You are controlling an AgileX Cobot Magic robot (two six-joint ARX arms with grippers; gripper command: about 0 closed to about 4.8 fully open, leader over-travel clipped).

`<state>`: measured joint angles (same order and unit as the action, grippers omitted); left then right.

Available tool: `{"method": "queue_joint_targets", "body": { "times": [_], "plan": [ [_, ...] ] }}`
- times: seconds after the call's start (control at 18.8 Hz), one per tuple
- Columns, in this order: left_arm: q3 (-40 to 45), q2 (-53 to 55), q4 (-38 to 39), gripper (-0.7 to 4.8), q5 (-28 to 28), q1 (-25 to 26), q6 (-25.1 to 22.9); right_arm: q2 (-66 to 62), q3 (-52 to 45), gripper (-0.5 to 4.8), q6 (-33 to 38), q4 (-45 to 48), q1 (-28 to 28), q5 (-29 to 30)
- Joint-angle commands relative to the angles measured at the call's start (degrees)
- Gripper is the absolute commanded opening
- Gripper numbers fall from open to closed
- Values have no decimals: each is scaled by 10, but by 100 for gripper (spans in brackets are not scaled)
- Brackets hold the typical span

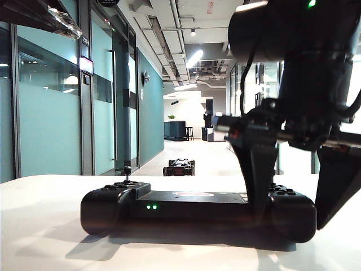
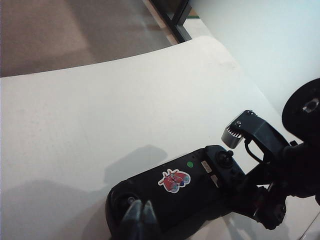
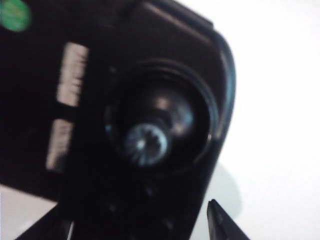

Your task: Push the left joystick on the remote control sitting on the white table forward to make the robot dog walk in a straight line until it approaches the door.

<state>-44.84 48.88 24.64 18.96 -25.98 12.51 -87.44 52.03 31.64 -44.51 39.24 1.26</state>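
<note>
Lying flat on the white table [image 1: 45,226], the remote control [image 1: 192,206] runs its long axis from left to right across the exterior view, its front edge with two small green lights [image 1: 151,207] facing the camera. On its left lobe the left joystick [image 1: 127,171] stands upright, a thin stalk with a rounded knob, untouched there. In the left wrist view the left gripper [image 2: 139,217] hangs over the near end of the controller, its two fingertips pressed narrowly together with nothing between them. Beyond the controller, well down the corridor floor, the robot dog [image 1: 179,167] sits low. At the right end, the right gripper [image 1: 299,186] stands with jaws wide, one finger on each side of the right lobe. The right wrist view, blurred, shows the right thumbstick [image 3: 146,143] close below, both fingertips spread apart.
</note>
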Motion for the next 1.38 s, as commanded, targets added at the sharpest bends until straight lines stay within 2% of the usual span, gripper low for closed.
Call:
{"method": "queue_joint_targets", "body": {
  "times": [0.05,0.21,0.48,0.64,0.75,1.07,1.12,1.28,1.38],
  "plan": [
    [-3,-1,-7,-5,4,0,0,-5,3,368,2,7,1,-5],
    [-3,-1,-7,-5,4,0,0,-5,3,320,3,14,2,-16],
    [-3,-1,-7,-5,4,0,0,-6,3,314,3,29,2,-16],
    [-3,-1,-7,-6,4,0,0,-13,3,291,3,28,2,-16],
    [-3,-1,-7,-5,4,0,0,-18,3,230,3,28,2,-16],
    [-3,-1,-7,-5,4,0,-1,-18,3,228,14,28,2,-16],
    [-3,0,-7,-5,4,0,-6,-18,3,185,33,28,2,-16],
    [-3,16,-6,-5,34,0,-27,-18,3,178,36,28,2,-11],
    [-3,38,-7,-6,59,0,-61,-18,3,178,45,28,2,-12]
  ]
}}
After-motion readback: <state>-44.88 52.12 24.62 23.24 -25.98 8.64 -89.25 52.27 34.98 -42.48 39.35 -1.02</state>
